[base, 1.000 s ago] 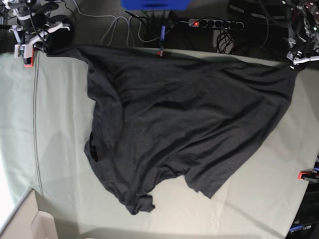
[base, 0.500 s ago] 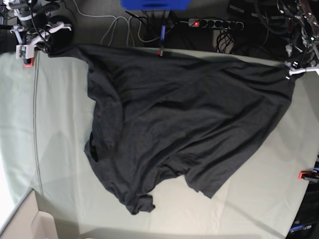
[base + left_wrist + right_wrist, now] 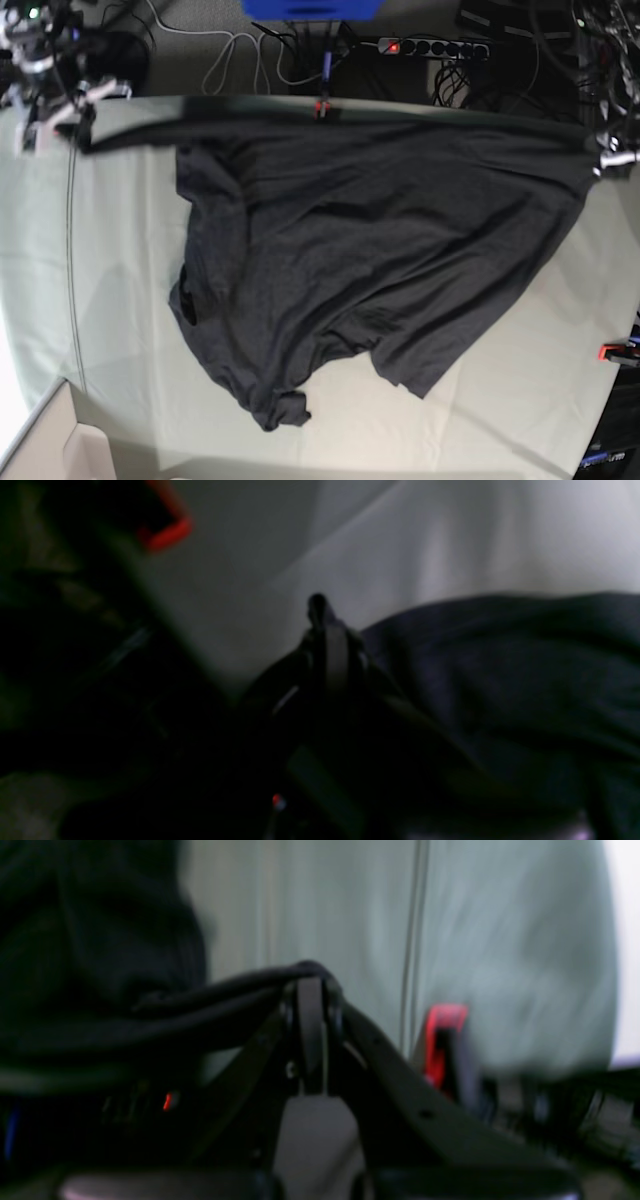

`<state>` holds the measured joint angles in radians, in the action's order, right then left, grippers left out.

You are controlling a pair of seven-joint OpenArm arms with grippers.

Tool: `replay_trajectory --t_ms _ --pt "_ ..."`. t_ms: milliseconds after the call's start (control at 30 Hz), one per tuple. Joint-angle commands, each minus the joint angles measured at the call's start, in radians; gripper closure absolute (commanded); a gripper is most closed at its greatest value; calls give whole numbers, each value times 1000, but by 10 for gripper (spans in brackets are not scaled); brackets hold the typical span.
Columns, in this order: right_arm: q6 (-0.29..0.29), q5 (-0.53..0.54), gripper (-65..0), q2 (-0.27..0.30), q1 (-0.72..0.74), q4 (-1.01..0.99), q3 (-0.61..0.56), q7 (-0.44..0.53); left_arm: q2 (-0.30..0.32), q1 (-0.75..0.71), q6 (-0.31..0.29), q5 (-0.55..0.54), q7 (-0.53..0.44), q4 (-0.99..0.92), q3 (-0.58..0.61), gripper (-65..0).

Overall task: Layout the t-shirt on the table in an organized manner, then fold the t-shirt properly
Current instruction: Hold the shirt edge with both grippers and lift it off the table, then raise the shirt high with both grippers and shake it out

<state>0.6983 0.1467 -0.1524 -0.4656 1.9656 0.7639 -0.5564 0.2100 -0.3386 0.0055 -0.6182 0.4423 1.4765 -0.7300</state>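
Observation:
The dark charcoal t-shirt (image 3: 370, 250) lies spread over the pale green table (image 3: 120, 300), its far edge pulled into a straight taut line. At the far left corner my right gripper (image 3: 68, 118) is shut on the end of that edge. In the right wrist view its fingers (image 3: 310, 1005) pinch a dark strand of t-shirt (image 3: 100, 955). My left gripper (image 3: 604, 160) is at the shirt's far right corner. The left wrist view shows its jaws (image 3: 327, 630) closed, with t-shirt (image 3: 500, 680) fabric running up to them. The near hem lies bunched.
Red-orange clamps sit at the table edges (image 3: 615, 352) (image 3: 442, 1040) (image 3: 167, 532). A cardboard box (image 3: 60, 450) stands at the near left corner. Beyond the far edge lie a power strip (image 3: 430, 47) and cables. Bare table cloth shows left of and in front of the shirt.
My left gripper has shut at the shirt's right corner and moved nearer. The right gripper shifted left. The shirt's far edge has been drawn out straight and taut between them.

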Motion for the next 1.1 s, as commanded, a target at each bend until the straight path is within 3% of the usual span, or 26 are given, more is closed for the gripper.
replay_trajectory --t_ms 0,100,200,333,500,600,733,867,1067 --pt "0 17 0 17 20 27 3 23 16 20 -5 -2 -26 40 -3 -1" --pt "0 17 0 43 115 24 3 19 16 72 -5 2 -23 91 -1 -1" --pt "0 15 0 66 196 25 1 -11 16 149 -5 2 63 134 -1 -1" --pt "0 15 0 129 362 22 1 -120 16 316 -5 2 237 151 -1 -1" --pt "0 15 0 241 614 -12 -39 -313 16 539 3 2 375 134 65 -2" --pt "0 15 0 307 739 -65 -120 -368 16 654 6 2 392 97 154 -2" --pt "0 15 0 393 919 -190 -241 -363 15 815 6 4 385 19 289 -2" --pt "0 17 0 440 1131 -378 -314 -363 15 1005 8 4 384 -126 375 -2" --pt "0 15 0 485 1431 -642 -324 -322 15 1304 8 25 369 -339 436 -2"
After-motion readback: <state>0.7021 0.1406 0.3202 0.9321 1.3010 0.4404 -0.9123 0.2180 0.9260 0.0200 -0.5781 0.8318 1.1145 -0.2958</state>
